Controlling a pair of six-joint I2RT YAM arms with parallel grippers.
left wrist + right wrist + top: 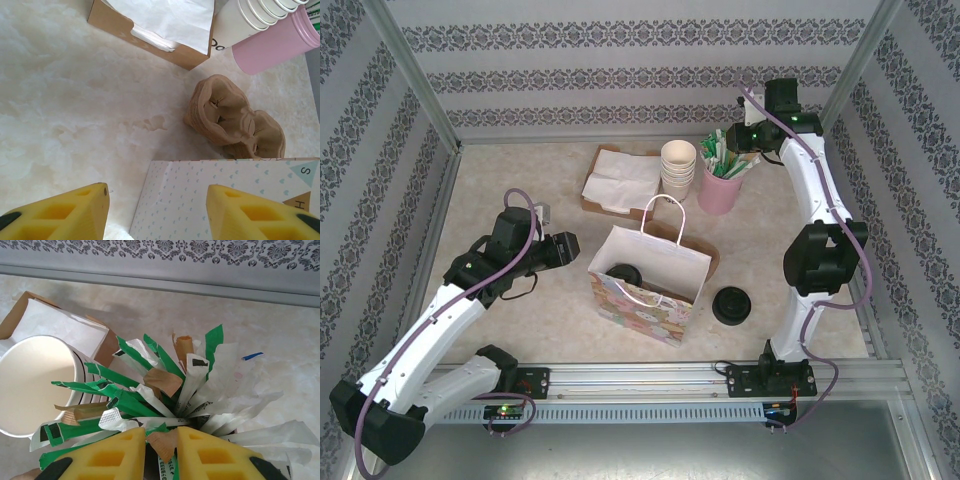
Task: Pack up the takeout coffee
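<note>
While one takeout coffee (pixel 625 272) sits bagged, left gripper (pixel 157 190) wide, right gripper (pixel 161 434) narrow

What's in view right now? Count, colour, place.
takeout coffee: 1, dark, black lid, inside gift bag
gift bag: 1, pastel print, table centre
lid pile: 1, black, right of bag
paper cups: 1 stack, cream, behind bag
pink cup: 1, pink, right of the stack
packets: many, green/white/brown, in pink cup
napkin box: 1, brown, white napkins, left of the stack
cardboard pieces: count unclear, brown, behind bag
left gripper: 1, yellow pads, open, left of bag
right gripper: 1, yellow pads, over the packets
</note>
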